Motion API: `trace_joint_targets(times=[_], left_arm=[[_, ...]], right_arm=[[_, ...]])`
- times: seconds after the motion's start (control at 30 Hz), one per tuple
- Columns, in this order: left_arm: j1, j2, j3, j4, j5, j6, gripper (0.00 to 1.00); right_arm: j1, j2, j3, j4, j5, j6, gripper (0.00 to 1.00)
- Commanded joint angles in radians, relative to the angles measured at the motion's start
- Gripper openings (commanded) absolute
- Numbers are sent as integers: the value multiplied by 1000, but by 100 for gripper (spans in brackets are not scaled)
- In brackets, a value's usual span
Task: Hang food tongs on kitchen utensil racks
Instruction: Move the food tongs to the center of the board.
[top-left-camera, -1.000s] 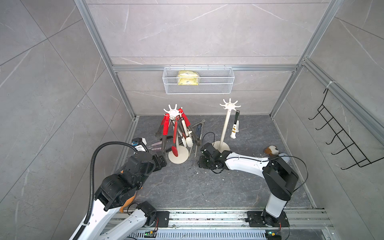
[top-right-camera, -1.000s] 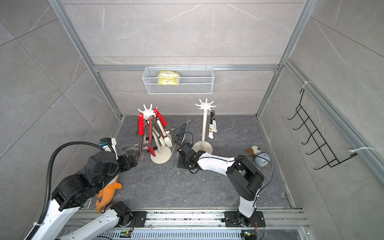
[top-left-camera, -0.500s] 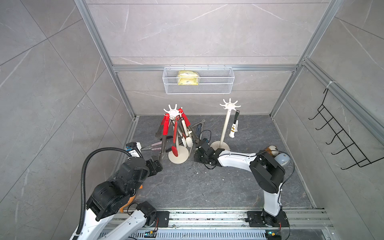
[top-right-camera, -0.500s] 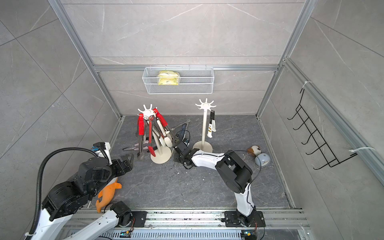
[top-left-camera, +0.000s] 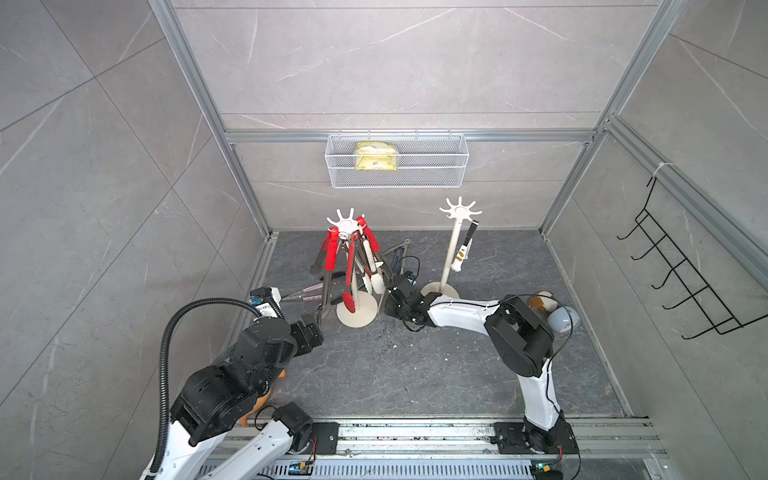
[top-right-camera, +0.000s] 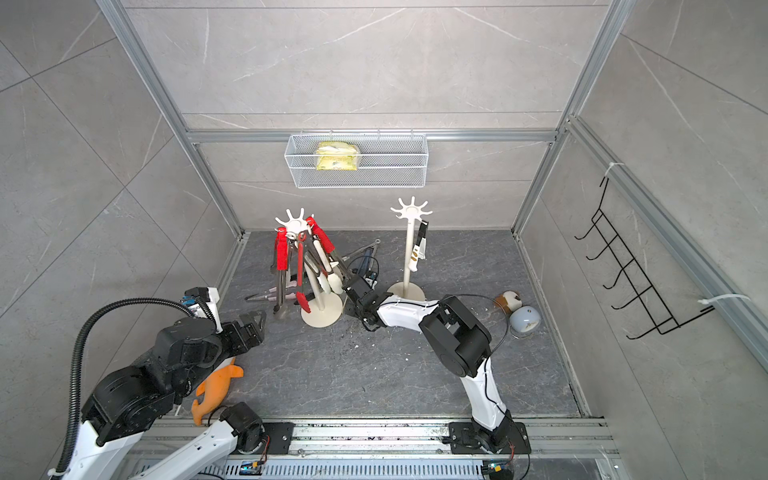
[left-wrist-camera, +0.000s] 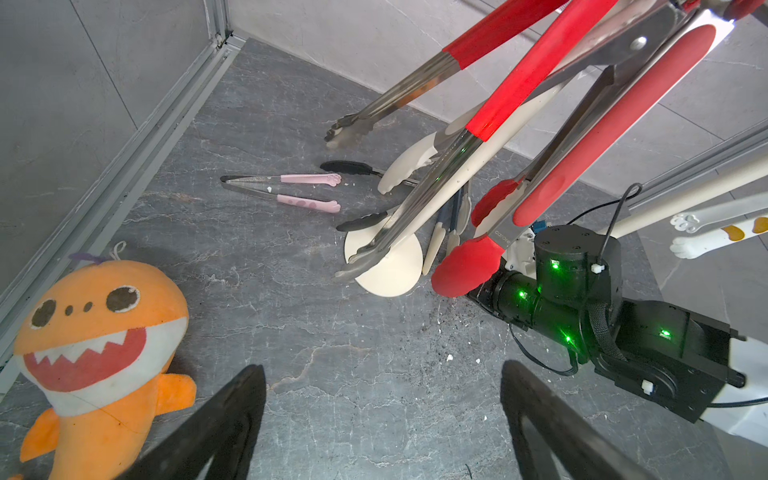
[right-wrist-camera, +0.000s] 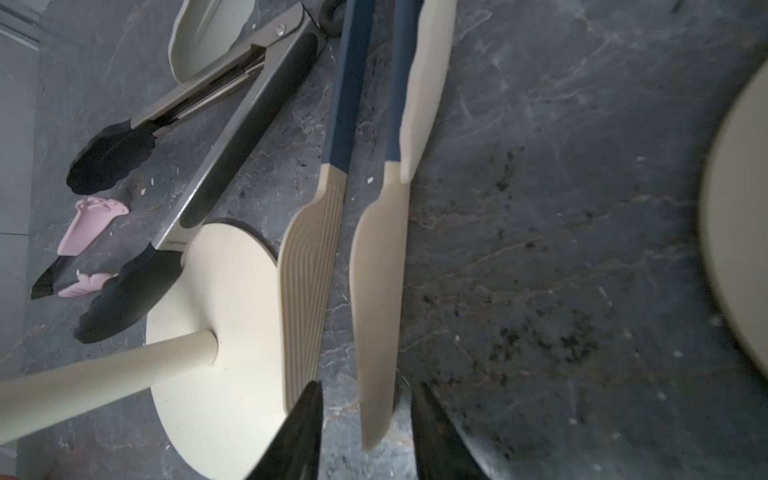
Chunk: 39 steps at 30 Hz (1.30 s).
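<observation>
The right pincer (right-wrist-camera: 365, 432) is low over the dark worktop (right-wrist-camera: 540, 249), between the round feet of the two cream racks. Its two black fingers (right-wrist-camera: 303, 428) are partly open. One stands on each side of a cream tip of the blue-handled tongs (right-wrist-camera: 343, 124). A little gap shows on both sides, so the pincer is not squeezing the tip.

These tongs lie flat on the worktop, just beside the foot of the full rack (top-left-camera: 346, 224). Red tongs (top-left-camera: 331, 253), cream ones and bare steel ones hang on that rack. The other rack (top-left-camera: 451, 249) holds only one pair, the white cat-paw tongs (top-left-camera: 463, 252). Pink tongs (left-wrist-camera: 309, 192) and black-tipped tongs (right-wrist-camera: 112, 158) lie on the worktop too.

The left pincer (left-wrist-camera: 382, 415) is wide open with nothing in it. It hangs over the worktop near an orange shark toy (left-wrist-camera: 95, 332).
</observation>
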<state>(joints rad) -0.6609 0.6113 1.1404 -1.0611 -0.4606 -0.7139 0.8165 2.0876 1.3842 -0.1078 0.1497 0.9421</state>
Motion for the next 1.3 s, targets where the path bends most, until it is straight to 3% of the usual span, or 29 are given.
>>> trace_joint_targets(times=[0.0,0.43,0.93,1.27], left_arm=[[4,-15,-8,-7,-6,-16,91],[4,-22,-12,-6,-6,-13,91],[4,-36,-23,7,-6,-11,90],[4,-51,-37,12,-6,-19,89]], right_arm=[[-7,38,44,-63,38,33,33],[-7,73,84,-177,76,55,17],[0,-3,78,-362,105,40,2],[23,-95,-39,-399,38,59,0]])
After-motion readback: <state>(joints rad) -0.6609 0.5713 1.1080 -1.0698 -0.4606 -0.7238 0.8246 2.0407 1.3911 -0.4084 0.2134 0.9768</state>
